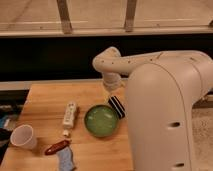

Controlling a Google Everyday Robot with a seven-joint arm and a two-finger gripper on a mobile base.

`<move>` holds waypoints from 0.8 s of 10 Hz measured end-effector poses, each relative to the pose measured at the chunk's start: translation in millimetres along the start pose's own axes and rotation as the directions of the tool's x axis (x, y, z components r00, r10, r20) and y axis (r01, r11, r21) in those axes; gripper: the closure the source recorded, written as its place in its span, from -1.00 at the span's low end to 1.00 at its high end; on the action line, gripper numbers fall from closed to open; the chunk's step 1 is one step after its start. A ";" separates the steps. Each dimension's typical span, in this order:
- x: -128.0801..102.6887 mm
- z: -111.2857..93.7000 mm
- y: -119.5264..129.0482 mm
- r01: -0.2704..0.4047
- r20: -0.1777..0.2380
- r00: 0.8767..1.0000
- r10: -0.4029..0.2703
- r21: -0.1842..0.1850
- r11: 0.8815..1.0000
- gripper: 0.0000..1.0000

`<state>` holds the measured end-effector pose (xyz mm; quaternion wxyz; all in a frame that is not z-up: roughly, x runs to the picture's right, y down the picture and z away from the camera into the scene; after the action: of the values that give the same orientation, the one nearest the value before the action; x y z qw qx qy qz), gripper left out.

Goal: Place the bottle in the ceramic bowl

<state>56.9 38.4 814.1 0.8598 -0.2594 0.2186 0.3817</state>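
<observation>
The slim white bottle [69,115] with a greenish label lies on its side on the wooden table [47,102], its pale cap toward the front. The glossy green ceramic bowl [101,121] sits just right of it, empty. My gripper [116,107] hangs from the white arm above the table, right of the bottle and apart from it. It holds nothing that I can see.
A white cup [23,136] stands at the table's front left. A red-brown elongated item [57,147] and a blue-grey cloth-like thing [65,161] lie near the front edge. My large white arm body [170,115] covers the right side.
</observation>
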 end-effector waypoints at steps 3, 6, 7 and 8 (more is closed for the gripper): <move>-10.0 -2.4 5.0 0.001 0.039 0.999 0.000 -0.027 1.000 -0.60; -54.8 -15.2 32.9 -0.034 0.126 0.991 0.043 -0.074 0.997 -0.60; -78.7 -21.7 48.3 -0.068 0.159 0.984 0.082 -0.096 0.993 -0.60; -97.9 -27.6 62.4 -0.099 0.186 0.975 0.119 -0.112 0.989 -0.60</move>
<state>-56.0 4.2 831.6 0.8402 -0.2528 0.1287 0.4622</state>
